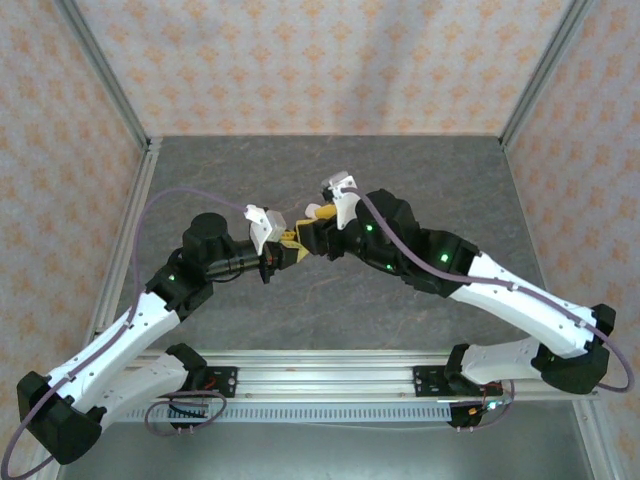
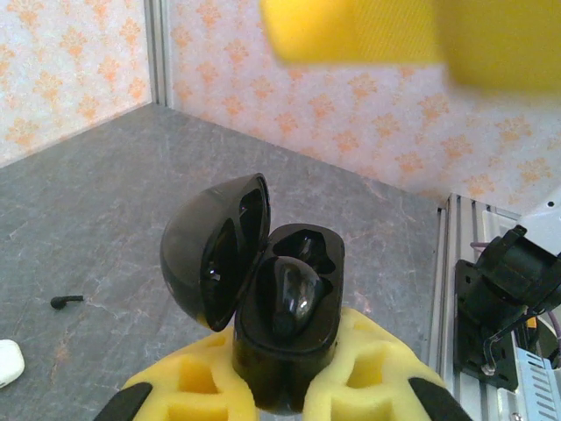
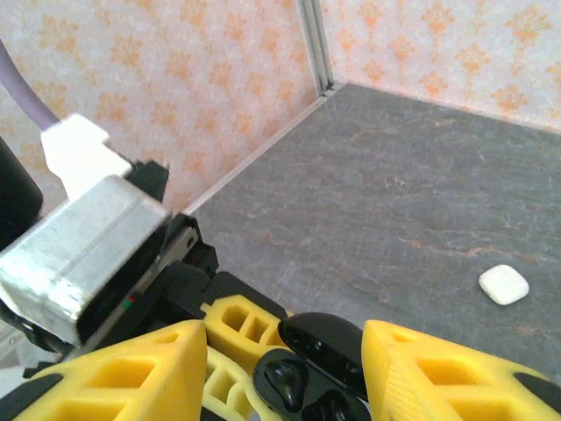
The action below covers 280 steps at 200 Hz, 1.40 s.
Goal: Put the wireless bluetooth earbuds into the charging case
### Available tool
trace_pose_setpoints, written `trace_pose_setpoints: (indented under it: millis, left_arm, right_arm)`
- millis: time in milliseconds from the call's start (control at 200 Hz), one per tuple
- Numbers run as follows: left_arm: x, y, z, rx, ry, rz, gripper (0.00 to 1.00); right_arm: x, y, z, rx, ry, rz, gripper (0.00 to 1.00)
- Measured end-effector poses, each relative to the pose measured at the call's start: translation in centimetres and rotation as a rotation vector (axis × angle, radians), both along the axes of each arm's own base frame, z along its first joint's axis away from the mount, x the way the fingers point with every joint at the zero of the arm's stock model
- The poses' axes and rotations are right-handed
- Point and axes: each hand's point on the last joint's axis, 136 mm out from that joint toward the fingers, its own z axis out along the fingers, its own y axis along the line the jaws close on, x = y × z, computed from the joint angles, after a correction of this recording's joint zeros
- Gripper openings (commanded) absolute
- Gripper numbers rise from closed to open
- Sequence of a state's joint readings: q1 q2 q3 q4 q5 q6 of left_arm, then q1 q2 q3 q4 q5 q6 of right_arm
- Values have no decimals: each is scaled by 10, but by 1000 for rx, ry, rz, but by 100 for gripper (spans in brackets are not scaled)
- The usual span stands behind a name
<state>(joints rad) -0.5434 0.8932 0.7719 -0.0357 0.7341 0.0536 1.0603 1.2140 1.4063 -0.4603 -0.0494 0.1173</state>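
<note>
The left gripper (image 2: 285,377) is clamped on the lower body of the black charging case (image 2: 289,346), with one yellow pad on each side, and holds it clear of the table (image 2: 88,219) with its mouth open. The case looks like rigid, glossy shell. The body sides below the rim are the right place to hold it, since that keeps pressure off the hinge.

Inside the case, a seated earbud (image 2: 294,294), black and shiny, fills the nearer well. The well beyond it looks vacant, though dark plastic on dark plastic makes that hard to confirm. The lid (image 2: 210,254) swings off to one side of the case and is probably its weakest part.

The right gripper (image 3: 285,351) hangs just over the case mouth. Its jaws are spread and empty, one finger on either side of the case.

On the lid side of the case, well apart from it, a loose earbud (image 2: 66,301) lies flat on the table. It is tiny and surely very light. Being hard and slick, it could squirt out of a pinch, so the bulb should be gripped gently across its width, leaving the stem free to enter the well.

Near that bud lies a white piece (image 3: 504,284), rounded and square-ish, probably another case.
</note>
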Motion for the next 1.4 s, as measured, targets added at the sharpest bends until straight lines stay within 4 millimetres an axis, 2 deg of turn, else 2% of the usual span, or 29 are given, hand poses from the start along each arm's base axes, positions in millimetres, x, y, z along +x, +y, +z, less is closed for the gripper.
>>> trace_pose_setpoints:
  millis: [100,190,325,400,495,635,756,886,996,1221,1401]
  left_arm:
    - [2,0,-2,5,3,9,0]
    - [5,-1,-7,14,16,13,0]
    - [12,-2,-14,30,34,29,0]
    - [15,-2,-18,37,40,38,0]
    - [19,-2,-23,49,52,50,0]
    - [28,-4,-35,73,73,69,0]
    - [38,-6,-45,93,84,90,0]
    - [51,-6,-51,107,69,127,0]
    - [60,-6,-53,126,51,152,0]
    - [83,-15,-47,150,10,165,0]
    - [97,-24,-54,170,22,160,0]
  right_arm:
    - [9,-12,14,15,1,-47,50]
    - [25,-29,21,24,10,-118,51]
    - [58,-62,11,11,71,-254,51]
    - [83,-80,-7,-5,140,-336,51]
    - [116,-100,-40,-24,260,-422,51]
    - [153,-111,-97,-60,439,-473,49]
    - [175,-111,-148,-103,586,-472,47]
    - [194,-107,-191,-137,689,-465,46]
    - [210,-104,-215,-157,738,-456,44]
    - [245,-90,-259,-194,789,-437,41]
    - [248,-87,-298,-235,855,-430,41]
